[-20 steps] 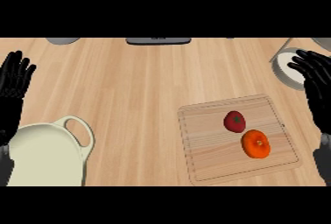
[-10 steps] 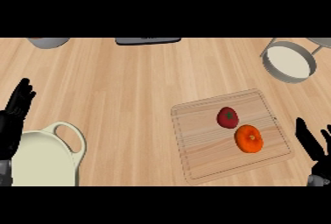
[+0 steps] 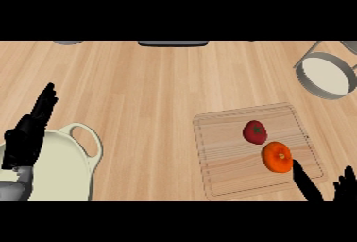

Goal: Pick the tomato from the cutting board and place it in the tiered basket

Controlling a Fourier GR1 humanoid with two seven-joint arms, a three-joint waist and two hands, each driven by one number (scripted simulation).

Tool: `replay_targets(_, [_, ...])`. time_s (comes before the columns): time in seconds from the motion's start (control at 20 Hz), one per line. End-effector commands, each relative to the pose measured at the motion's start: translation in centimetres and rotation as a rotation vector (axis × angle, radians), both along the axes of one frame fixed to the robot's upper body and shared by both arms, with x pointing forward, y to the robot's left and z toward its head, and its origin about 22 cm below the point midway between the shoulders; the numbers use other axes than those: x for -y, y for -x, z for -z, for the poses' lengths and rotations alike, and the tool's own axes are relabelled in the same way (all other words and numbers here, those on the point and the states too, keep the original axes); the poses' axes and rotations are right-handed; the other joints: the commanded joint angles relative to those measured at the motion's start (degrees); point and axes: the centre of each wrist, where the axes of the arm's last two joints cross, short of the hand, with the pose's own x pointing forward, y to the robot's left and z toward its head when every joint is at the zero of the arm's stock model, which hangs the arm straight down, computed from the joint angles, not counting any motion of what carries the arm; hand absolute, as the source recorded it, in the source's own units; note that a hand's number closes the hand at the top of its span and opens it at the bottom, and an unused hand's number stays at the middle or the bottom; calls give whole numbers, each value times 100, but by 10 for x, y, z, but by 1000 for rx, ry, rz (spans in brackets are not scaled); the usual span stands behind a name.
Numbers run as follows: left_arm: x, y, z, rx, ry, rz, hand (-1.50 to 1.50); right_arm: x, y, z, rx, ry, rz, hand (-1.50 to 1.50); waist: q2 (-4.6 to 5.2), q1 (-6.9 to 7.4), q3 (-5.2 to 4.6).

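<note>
We see the tomato (image 3: 255, 132) lying on the board (image 3: 230, 160), toward its upper right part. It is small, deep red and a little taller than wide, with a dark green stem spot on top. Just below and to its right sits an orange fruit (image 3: 277, 157), rounder and slightly larger, with a small dark dimple; the two are just beside each other, and we cannot tell whether they touch. The board is pale wood with a groove running round inside its edge, and it sits slightly turned on the wooden counter (image 3: 153, 85).

The basket (image 3: 325, 73) shows at the upper right as a grey ring around a pale round floor, with a grey strut rising toward the corner. It is well apart from the tomato.

Our right hand (image 3: 308, 185) comes in at the lower right corner; only straight black fingers show, spread apart and holding nothing. One fingertip lies over the board's lower right edge, near the orange fruit.

Our left hand (image 3: 31, 130) is at the left edge, fingers straight and together, pointing up, empty. It overlaps the rim of a cream pot (image 3: 59, 165) with a loop handle.

Two grey objects are cut off by the top edge.
</note>
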Motion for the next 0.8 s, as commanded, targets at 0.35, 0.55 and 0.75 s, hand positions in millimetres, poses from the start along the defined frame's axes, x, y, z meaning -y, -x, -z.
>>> replay_targets(0.35, [15,-9,3,-1,-23,31,0,36,-26,-73,-326,-56,-104,-150,5,265,-1])
replay_targets(0.55, [37,-12,1,-5,3,67,0,28,-59,-110,-407,-134,-103,-150,-27,303,18])
replay_targets(0.75, [25,-20,6,-11,-6,31,0,9,-82,-123,-531,-196,-122,-150,-23,227,37])
